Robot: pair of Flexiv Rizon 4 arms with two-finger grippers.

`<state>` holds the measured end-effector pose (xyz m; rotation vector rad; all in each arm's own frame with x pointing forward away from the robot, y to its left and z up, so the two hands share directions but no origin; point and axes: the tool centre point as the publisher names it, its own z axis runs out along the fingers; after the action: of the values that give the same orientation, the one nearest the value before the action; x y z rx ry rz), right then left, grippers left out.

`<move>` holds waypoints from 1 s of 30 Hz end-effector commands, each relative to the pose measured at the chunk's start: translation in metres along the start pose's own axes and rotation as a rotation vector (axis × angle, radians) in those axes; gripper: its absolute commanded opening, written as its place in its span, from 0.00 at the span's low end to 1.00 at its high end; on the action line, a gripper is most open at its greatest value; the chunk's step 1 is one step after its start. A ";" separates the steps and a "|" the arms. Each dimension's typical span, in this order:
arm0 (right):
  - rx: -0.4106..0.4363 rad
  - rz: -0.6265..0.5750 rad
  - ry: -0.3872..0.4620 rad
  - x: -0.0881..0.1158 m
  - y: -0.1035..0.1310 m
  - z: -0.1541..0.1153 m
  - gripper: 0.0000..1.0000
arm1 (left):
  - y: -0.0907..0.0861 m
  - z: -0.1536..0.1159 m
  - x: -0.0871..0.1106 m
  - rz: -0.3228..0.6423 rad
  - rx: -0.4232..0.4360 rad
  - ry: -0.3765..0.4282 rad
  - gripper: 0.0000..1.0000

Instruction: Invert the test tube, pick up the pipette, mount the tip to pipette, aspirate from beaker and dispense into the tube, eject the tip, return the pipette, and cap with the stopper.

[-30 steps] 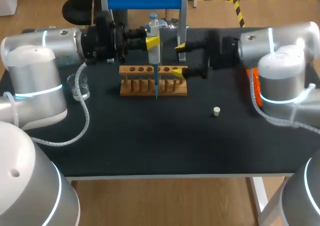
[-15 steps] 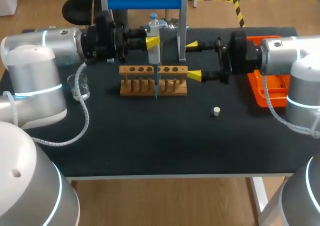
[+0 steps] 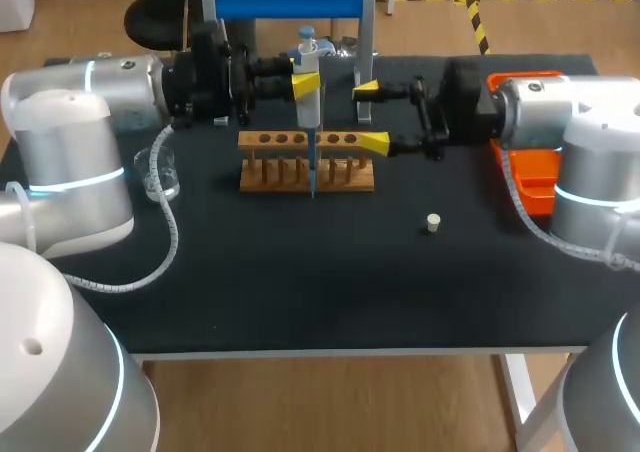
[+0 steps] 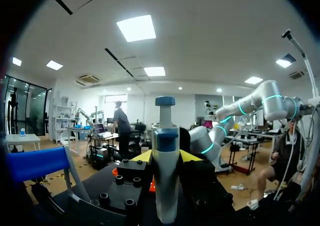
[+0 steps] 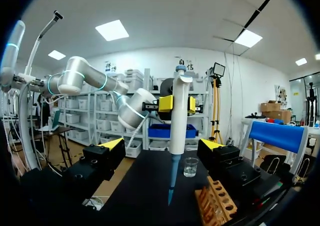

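the left jaws are closed on the body of the pipette (image 3: 309,84), holding it upright with its blue tip (image 3: 312,177) down at the front of the wooden rack (image 3: 265,172), while the right jaws stand wide open and empty by the rack's right end, and the stopper (image 3: 433,222) lies apart on the bench (image 3: 300,282).

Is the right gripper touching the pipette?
Apart. The head view shows a clear gap between the open right gripper and the pipette.
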<state>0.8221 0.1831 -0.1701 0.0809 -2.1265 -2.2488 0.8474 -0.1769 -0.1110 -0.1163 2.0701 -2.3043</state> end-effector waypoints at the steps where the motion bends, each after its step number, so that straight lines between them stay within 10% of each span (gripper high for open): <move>1: 0.005 0.004 0.006 -0.007 0.000 0.015 0.95 | 0.000 0.001 0.001 0.001 0.001 -0.003 0.00; 30: 0.065 0.027 0.015 -0.025 0.010 0.057 0.79 | 0.000 0.001 0.001 0.001 0.001 -0.003 0.00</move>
<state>0.8419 0.2374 -0.1578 0.0705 -2.1774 -2.1605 0.8475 -0.1770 -0.1110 -0.1161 2.0699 -2.3044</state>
